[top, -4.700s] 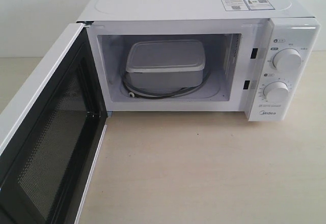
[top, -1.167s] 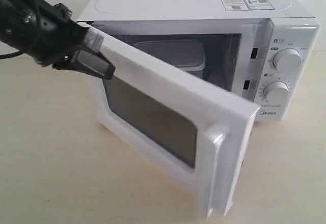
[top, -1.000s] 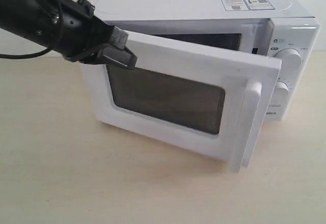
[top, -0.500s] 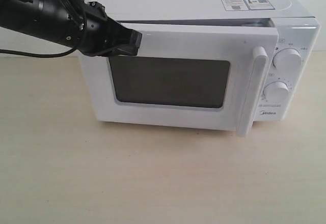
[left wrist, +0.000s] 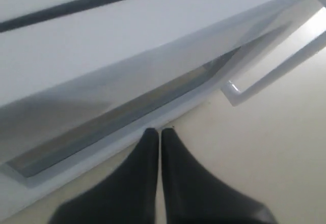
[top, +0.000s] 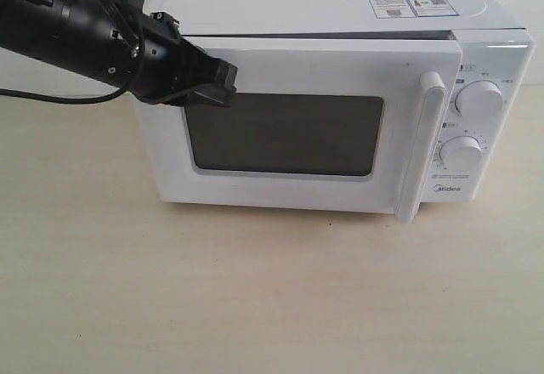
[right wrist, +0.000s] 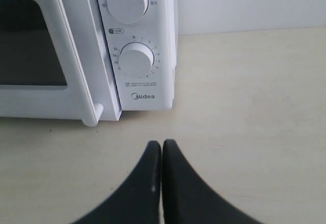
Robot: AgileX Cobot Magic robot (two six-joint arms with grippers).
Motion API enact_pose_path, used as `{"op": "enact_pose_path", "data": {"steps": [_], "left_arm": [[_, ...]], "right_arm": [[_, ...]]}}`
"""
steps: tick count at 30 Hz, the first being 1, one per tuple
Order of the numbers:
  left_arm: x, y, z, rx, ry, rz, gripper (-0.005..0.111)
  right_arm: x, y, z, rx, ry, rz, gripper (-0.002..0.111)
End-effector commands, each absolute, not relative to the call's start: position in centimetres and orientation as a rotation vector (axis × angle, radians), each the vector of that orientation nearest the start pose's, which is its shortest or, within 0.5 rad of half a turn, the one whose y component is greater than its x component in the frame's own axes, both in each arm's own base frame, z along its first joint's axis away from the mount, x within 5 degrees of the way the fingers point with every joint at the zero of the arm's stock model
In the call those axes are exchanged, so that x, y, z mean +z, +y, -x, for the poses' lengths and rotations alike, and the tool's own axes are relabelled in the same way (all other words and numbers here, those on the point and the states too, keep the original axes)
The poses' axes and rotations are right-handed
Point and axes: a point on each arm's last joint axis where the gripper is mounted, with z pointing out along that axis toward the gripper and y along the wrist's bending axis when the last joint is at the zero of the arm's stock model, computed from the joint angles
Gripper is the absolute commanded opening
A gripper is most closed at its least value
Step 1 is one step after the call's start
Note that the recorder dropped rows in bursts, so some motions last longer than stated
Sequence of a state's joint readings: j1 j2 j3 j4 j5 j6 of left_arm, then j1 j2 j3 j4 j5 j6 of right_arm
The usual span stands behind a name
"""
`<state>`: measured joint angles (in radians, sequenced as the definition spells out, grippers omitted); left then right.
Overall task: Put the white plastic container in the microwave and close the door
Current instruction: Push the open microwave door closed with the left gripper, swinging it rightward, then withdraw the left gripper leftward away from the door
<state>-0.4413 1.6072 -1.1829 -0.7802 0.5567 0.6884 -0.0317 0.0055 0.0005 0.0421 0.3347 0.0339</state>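
Note:
The white Midea microwave [top: 340, 8] stands on the table with its door [top: 297, 68] swung nearly shut, dark window facing out. The white plastic container is hidden behind the door. My left gripper [top: 223, 81] is shut and empty, its black tips in front of the window's upper left part; in the left wrist view the gripper [left wrist: 159, 131] sits just off the door [left wrist: 127, 56], with the handle [left wrist: 265, 76] further along. My right gripper [right wrist: 161, 143] is shut and empty, low over the table, in front of the microwave's [right wrist: 135, 99] dial side.
Two round dials [top: 478, 99] sit right of the vertical bar handle [top: 418, 149]. The pale wooden table [top: 272, 297] stretches in front of the microwave. A black cable trails from the left arm [top: 68, 34] at the left edge.
The left arm pushed the door from wide open round to nearly shut; in the last half second it narrowed the small gap that remains. The container went out of sight.

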Motion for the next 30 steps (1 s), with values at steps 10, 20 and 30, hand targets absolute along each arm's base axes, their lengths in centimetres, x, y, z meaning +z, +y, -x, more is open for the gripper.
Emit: {"op": "enact_pose_path", "data": {"steps": [10, 20, 30], "left_arm": [[30.1, -13.9, -22.8, -0.597, 2.16, -0.648, 0.004], [31.4, -11.1, -18.1, -0.559, 2.014, -0.566, 0.004], [31.7, -10.4, -18.7, -0.463, 1.929, -0.503, 0.004]], "right_arm": [[21.8, -0.2, -5.6, -0.056, 1.43, -0.006, 0.0], [27.0, -0.3, -7.1, -0.052, 1.489, -0.008, 0.0], [29.7, -0.4, -10.0, -0.013, 1.442, -0.046, 0.0]]}}
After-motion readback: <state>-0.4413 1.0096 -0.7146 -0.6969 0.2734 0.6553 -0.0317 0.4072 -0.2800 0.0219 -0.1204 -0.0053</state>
